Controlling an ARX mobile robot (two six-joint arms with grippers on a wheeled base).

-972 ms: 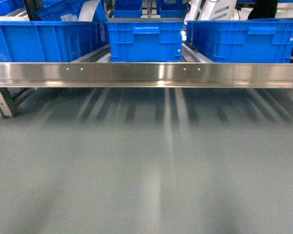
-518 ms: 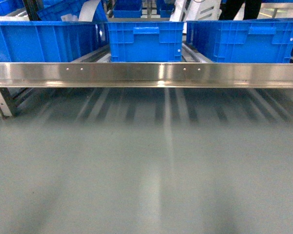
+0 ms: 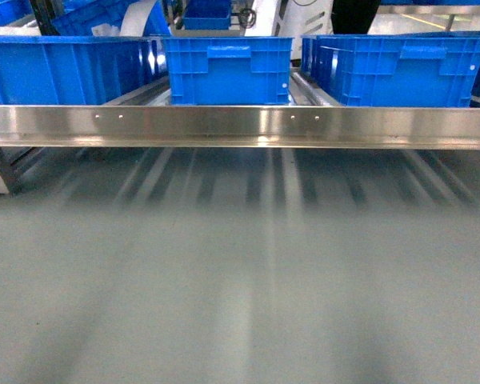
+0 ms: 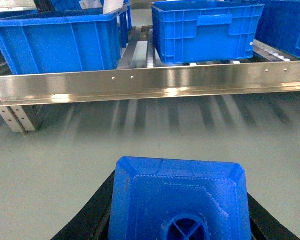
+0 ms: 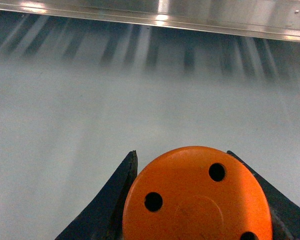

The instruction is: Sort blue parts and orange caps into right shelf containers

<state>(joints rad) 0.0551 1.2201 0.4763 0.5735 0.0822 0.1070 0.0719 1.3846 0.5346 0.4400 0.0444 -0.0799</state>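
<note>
Wrist views showed each load gripped: blue part (image 4: 180, 200) between the left fingers (image 4: 92, 210), orange cap (image 5: 195, 197) between the right fingers (image 5: 110, 200), seemingly firmly. Both sat short of the shelf (image 3: 240, 126); lifting over its rail toward the right crate (image 3: 400, 70) would suit.

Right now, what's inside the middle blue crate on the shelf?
Cannot tell. The head view shows only the middle crate's ribbed front wall and handle behind the shelf rail; its interior is hidden by that wall.
</note>
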